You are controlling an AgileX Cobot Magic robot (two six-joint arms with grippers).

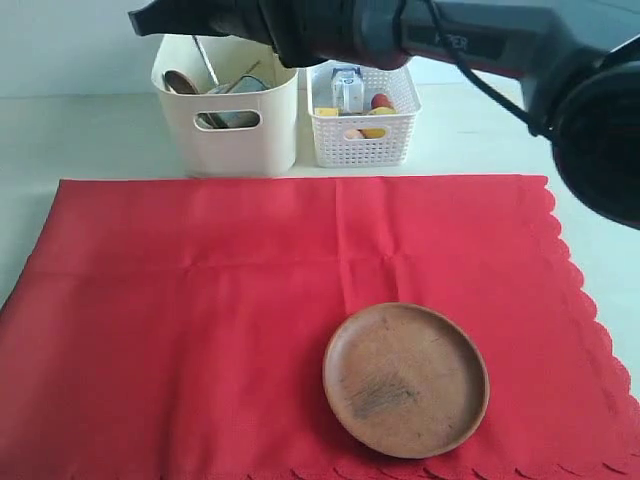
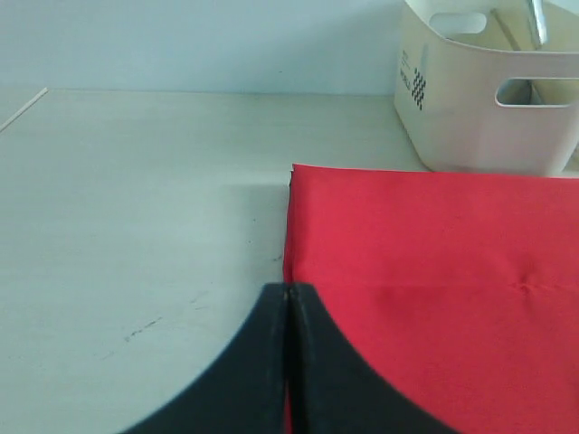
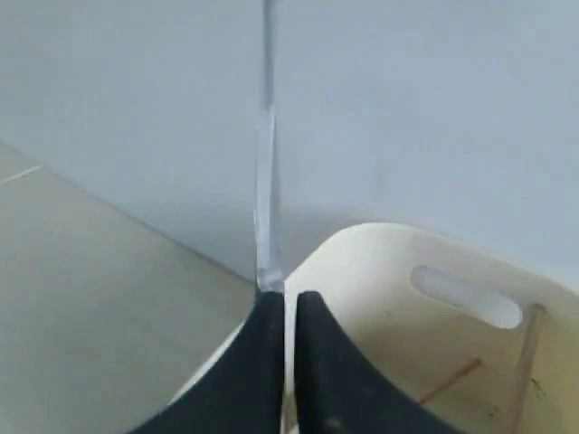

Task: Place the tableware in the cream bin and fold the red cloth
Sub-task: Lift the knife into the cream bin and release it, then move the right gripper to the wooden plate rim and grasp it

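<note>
Both closed: right pincer (image 3: 284, 303) extended across above cream bin (image 1: 225, 140); left pincer (image 2: 288, 300) well up over red cloth (image 1: 200, 300) edge.

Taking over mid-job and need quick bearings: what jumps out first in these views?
The big red cloth covers most of the table, spread flat, with the round brown plate lying on its near right part. Behind it stand the cream bin, holding utensils, and the white lattice basket to its right, with the right arm stretched across above both.
</note>
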